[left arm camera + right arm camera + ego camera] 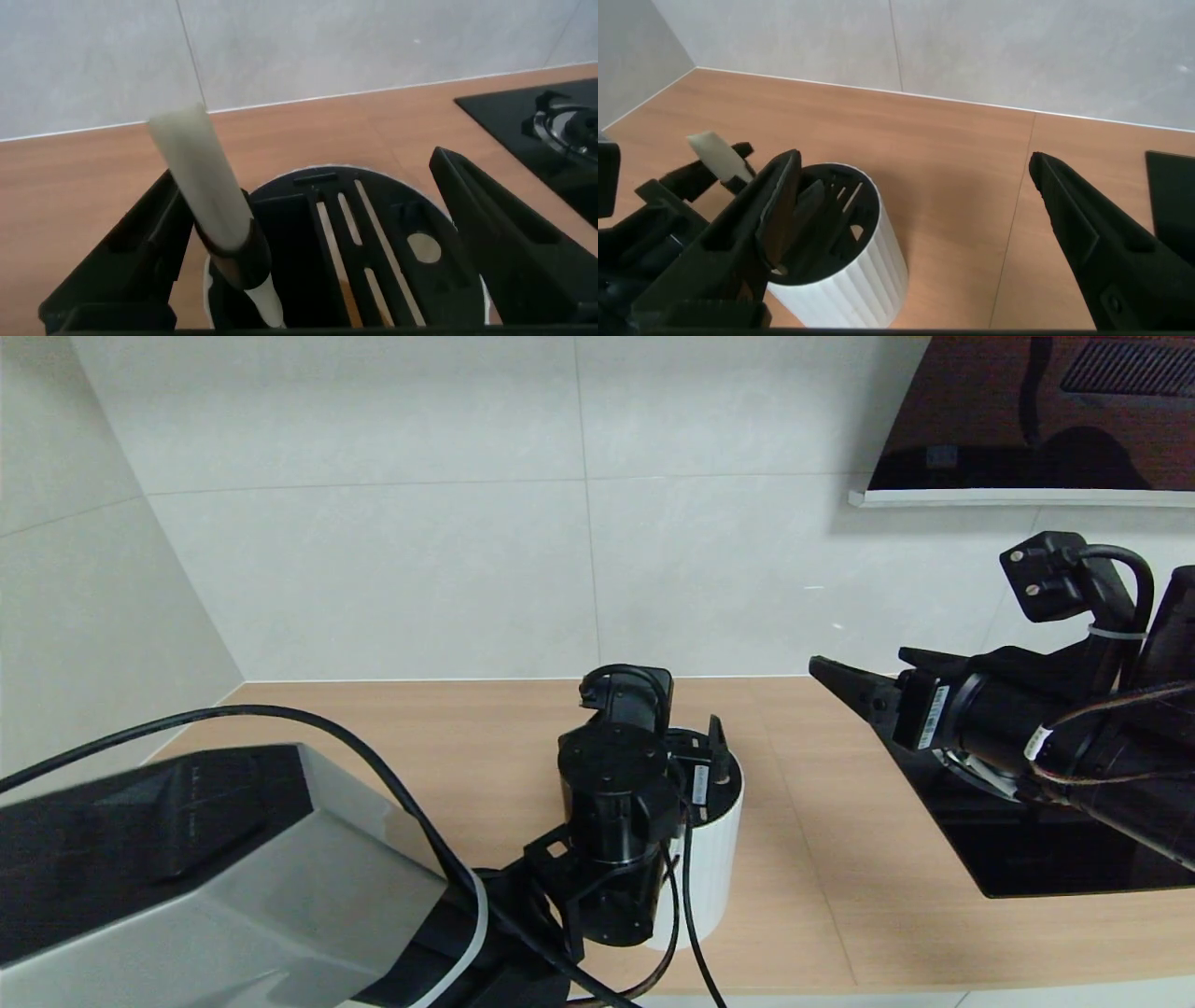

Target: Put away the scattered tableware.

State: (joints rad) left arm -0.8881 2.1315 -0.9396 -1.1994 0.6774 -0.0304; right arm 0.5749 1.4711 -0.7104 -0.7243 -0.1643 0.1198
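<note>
A white ribbed utensil holder with a black slotted insert stands on the wooden counter near its front edge. A cream-handled utensil with a dark collar stands upright in one compartment of the insert. My left gripper hovers right over the holder, open, its fingers either side of the handle; the handle is close to one finger. My right gripper hangs open and empty above the counter, to the right of the holder.
A black cooktop is set into the counter on the right, under my right arm. A range hood hangs on the tiled wall above it. Bare counter lies behind and left of the holder.
</note>
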